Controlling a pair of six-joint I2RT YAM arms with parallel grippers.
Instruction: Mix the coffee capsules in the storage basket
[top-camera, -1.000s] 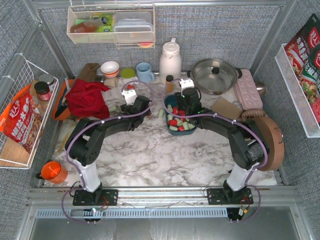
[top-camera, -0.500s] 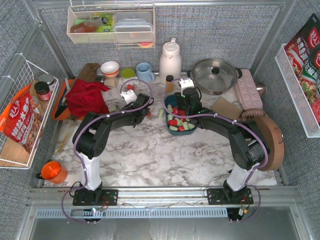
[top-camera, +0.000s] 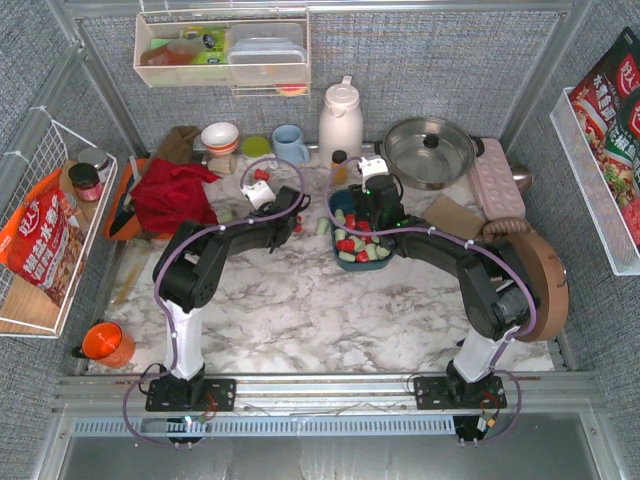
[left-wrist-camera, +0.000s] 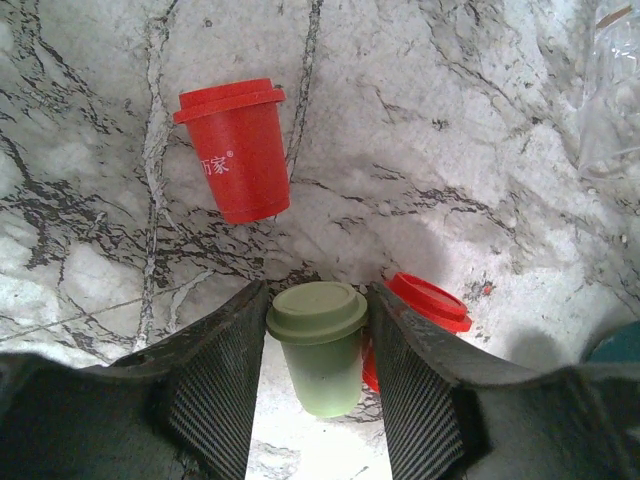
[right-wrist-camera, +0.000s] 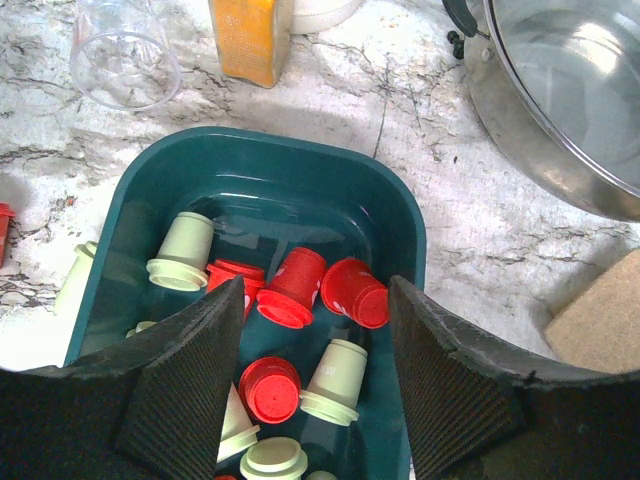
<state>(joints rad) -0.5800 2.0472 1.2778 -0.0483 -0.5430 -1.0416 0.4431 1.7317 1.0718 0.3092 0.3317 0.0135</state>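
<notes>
My left gripper (left-wrist-camera: 318, 292) hangs low over the marble table, shut on a pale green coffee capsule (left-wrist-camera: 322, 360) whose lid rim touches both pads. A red capsule (left-wrist-camera: 237, 150) lies on the table just ahead, and another red one (left-wrist-camera: 432, 300) shows behind the right finger. In the top view this gripper (top-camera: 288, 222) is left of the dark teal storage basket (top-camera: 333, 222). My right gripper (right-wrist-camera: 315, 290) stands open above the basket (right-wrist-camera: 290, 170), with nothing between its fingers. Several red and pale green capsules (right-wrist-camera: 300, 285) lie jumbled inside.
An amber bottle (right-wrist-camera: 250, 35) and a clear cup (right-wrist-camera: 125, 60) stand just behind the basket. A steel pot (top-camera: 430, 150), a white thermos (top-camera: 340, 118), a blue mug (top-camera: 290, 143) and a red cloth (top-camera: 175, 195) line the back. An orange mug (top-camera: 105, 343) sits near left.
The left arm has come down closer to the table, and its jaws have narrowed onto the green capsule. The right arm has stayed put.
</notes>
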